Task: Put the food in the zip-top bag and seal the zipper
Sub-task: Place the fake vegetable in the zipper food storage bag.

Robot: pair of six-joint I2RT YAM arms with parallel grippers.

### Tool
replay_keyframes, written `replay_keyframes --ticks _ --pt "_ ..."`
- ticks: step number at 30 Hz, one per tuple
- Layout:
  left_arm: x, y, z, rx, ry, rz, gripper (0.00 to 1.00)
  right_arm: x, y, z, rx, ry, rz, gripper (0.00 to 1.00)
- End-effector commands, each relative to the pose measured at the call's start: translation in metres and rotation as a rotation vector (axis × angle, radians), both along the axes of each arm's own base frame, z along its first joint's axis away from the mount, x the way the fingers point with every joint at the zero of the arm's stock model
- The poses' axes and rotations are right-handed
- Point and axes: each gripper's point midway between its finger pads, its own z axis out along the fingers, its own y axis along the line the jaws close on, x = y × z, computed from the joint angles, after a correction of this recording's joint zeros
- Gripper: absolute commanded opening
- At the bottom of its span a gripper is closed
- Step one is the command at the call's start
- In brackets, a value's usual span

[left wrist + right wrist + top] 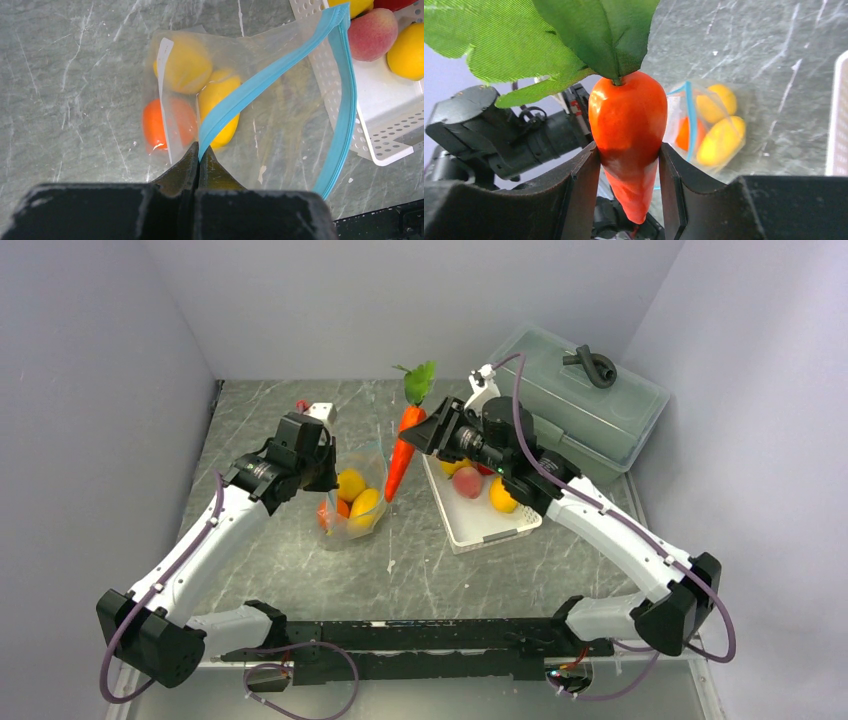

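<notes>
My right gripper (418,430) (629,155) is shut on the orange carrot (402,455) (626,130) with green leaves (420,380), holding it in the air, tip down, just right of the bag. The clear zip-top bag (352,505) (240,115) (704,125) stands on the table with its mouth open; it holds two yellow lemons (185,62) and an orange (162,122). My left gripper (318,468) (199,150) is shut on the teal zipper (280,67) strip at the bag's left edge. A peach (467,482) (372,26) and lemons (503,495) lie in the white basket (480,525).
The white slotted basket (340,100) sits right of the bag, close to its mouth. A grey-green lidded box (590,400) stands at the back right behind my right arm. A small red and white camera mount sits on my left gripper.
</notes>
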Motion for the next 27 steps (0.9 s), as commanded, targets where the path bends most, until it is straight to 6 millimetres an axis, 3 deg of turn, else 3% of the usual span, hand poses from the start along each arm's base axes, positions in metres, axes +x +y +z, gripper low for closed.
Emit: replay_keyframes --ticks 1,8,15,27 --pt "0.008 -0.005 0.028 -0.072 -0.075 0.011 0.00 0.007 0.016 0.034 0.165 -0.034 -0.030 0.00" --pt "0.009 -0.002 0.028 -0.095 -0.074 0.022 0.00 0.012 0.040 0.022 0.163 -0.028 -0.076 0.00" --pt "0.010 -0.001 0.031 -0.118 -0.077 0.029 0.00 0.021 0.064 -0.008 0.104 0.006 -0.099 0.00" --pt "0.011 -0.001 0.031 -0.134 -0.073 0.030 0.00 0.015 0.091 -0.030 0.001 0.002 -0.098 0.00"
